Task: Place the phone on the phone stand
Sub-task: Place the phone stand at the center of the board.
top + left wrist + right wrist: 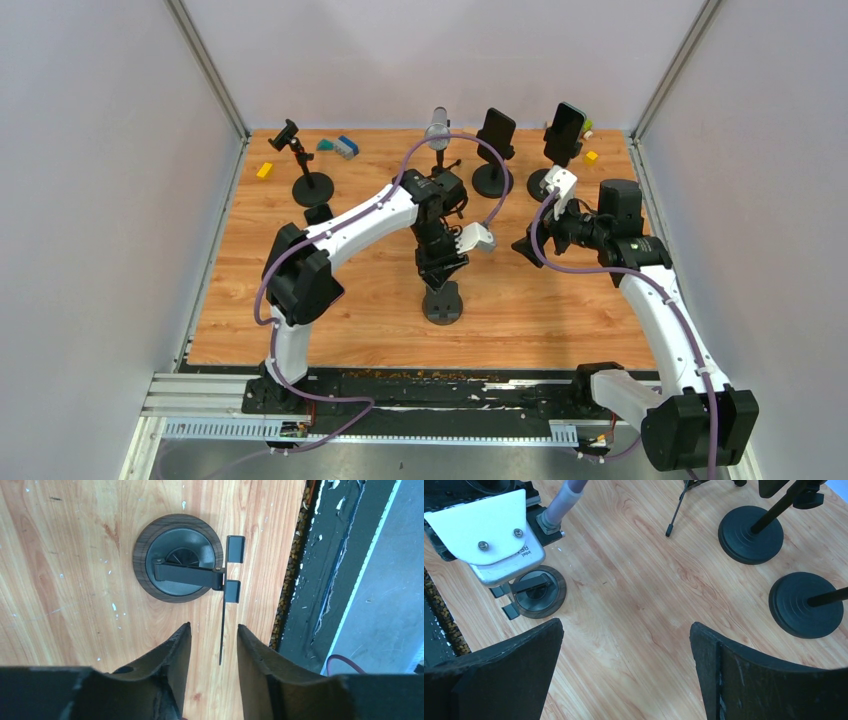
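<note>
Black phone stand (180, 575) sits under the left pincer (214, 626), its thin plate (221, 615) between the spread fingers (172, 655), untouched

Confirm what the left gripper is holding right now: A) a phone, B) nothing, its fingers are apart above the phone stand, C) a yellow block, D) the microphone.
B: in the left wrist view the left gripper is open with nothing clamped, and the phone stand sits below it, its thin plate showing edge-on in the gap.
</note>
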Controlling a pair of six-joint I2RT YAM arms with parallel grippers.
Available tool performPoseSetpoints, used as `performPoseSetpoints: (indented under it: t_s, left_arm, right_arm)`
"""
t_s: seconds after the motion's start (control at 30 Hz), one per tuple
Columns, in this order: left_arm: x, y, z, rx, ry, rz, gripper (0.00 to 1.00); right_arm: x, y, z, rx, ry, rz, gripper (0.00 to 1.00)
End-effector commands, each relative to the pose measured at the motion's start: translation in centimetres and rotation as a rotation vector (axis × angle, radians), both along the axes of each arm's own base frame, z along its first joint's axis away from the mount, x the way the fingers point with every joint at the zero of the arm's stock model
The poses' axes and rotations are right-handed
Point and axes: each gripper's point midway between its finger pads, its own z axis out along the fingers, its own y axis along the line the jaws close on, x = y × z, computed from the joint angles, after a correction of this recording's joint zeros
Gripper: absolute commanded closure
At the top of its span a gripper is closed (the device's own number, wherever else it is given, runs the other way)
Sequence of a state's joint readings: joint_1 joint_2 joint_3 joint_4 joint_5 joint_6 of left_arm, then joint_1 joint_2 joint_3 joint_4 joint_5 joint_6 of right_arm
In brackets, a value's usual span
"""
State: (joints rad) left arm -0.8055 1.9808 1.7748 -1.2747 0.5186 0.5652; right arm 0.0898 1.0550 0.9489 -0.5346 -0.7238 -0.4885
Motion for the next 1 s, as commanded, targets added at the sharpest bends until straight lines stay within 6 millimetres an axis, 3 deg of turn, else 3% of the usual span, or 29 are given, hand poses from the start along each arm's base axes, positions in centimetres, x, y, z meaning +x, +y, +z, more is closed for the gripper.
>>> performPoseSetpoints:
  t_s: [0.0,0.23,0.5,0.6,0.8,0.97]
  left_arm:
    - [0.2,-0.1,1.8,-0.022,-0.036,0.011,0.49]
    - [0.3,0.9,3.8,-0.041,-0.136,0.027,0.34]
    - [-0.2,3.7,5.1,-0.031,-0.264,0.047,0.28]
    - [-0.2,4.9,6.5,-0.054,-0.345,0.072,0.27]
    - [0.6,9.2,7.2,-0.015,-0.516,0.198,0.15]
    - [1.8,14.3,5.7,0.038,-0.53,0.391,0.07]
  right_arm:
    - [0.2,0.2,1.4,0.013,-0.047,0.014,0.0]
    - [0.2,0.3,1.3,0.018,-0.041,0.019,0.0]
    - [0.1,0.4,1.3,0.022,-0.042,0.025,0.0]
    - [0.1,0.4,1.4,0.024,-0.042,0.026,0.0]
    - [0.0,0.5,1.4,0.026,-0.043,0.029,0.0]
    - [-0.1,0.5,1.8,0.028,-0.054,0.031,0.0]
